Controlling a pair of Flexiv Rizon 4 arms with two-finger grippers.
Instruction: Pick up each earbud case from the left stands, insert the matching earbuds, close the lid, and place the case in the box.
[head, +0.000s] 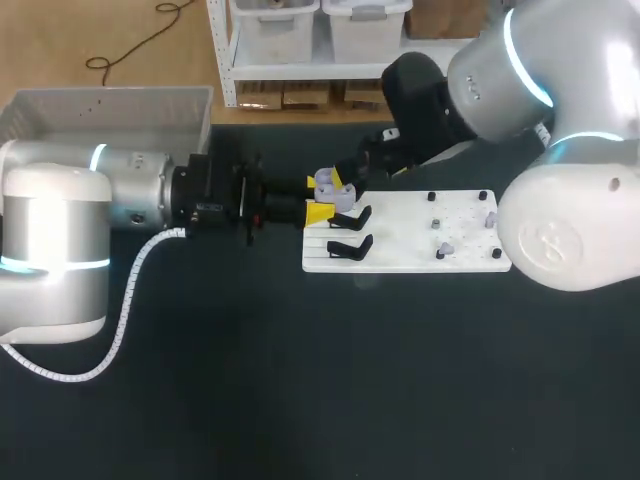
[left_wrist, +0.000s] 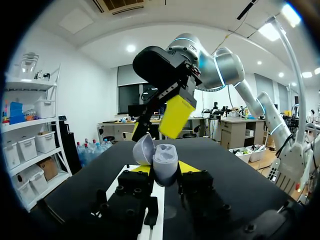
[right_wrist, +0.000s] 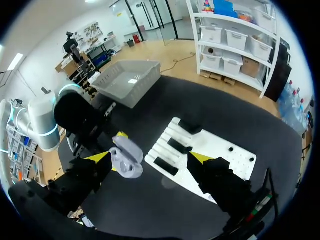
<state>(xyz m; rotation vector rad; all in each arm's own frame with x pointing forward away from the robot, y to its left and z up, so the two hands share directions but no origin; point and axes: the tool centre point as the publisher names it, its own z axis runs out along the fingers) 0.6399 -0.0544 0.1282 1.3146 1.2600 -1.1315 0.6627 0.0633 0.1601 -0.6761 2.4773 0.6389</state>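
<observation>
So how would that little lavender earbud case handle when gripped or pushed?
Probably rigid: the small lavender plastic earbud case looks undeformed in the left gripper. Its smooth rounded shell looks slippery and apt to roll. The open lid may swing if nudged.

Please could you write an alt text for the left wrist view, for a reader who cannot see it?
The left claw holds a pale purple earbud case, its lid open, between both yellow fingertips above the black table. The right claw hangs open just above the case, and a white board lies below.
</observation>
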